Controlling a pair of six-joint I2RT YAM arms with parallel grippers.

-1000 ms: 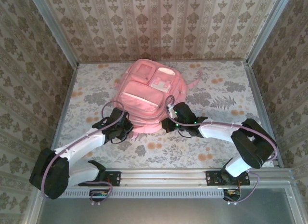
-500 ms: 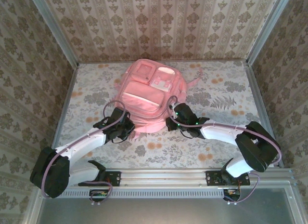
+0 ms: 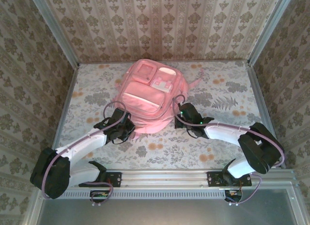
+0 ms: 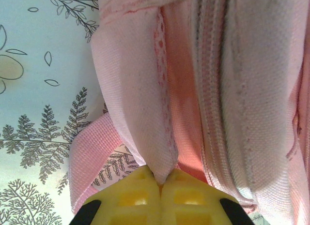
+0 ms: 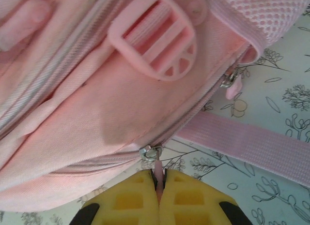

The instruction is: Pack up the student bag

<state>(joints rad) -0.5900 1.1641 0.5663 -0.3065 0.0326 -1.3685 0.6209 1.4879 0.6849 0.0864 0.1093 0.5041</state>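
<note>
"Top external view first: where does the student bag point(image 3: 147, 97) lie?" asks the desk.

"Flat on the flowered worktop point(image 3: 227, 89), toward the far wall, front pockets up, near edge facing the two arms," the photographer replies. "Both arms reach forward with elbows bent outward and close in on the bag. The left tool point(image 3: 127, 129) is at its near-left corner, the right tool point(image 3: 180, 111) at its right side."

"Why two holds at once?"

"My reading is that one anchors and one works. From the left wrist, the yellow pads point(image 4: 135, 196) are pressed together on a fold of pink fabric point(image 4: 145, 113) at the bag's edge, with a strap point(image 4: 92, 157) lying on the worktop just beside it. That pinch looks meant to stop the soft bag sliding. From the right wrist, the right tool is clamped on the small pink zipper pull point(image 5: 158, 172), directly below its metal slider point(image 5: 150, 151), with a buckle point(image 5: 152, 41) above it on the bag's side."

"And the packing itself?"

"Late, by my judgement. How much of the zip is undone I cannot tell, but drawing that pull along its track looks like the way to close the compartment."
</note>
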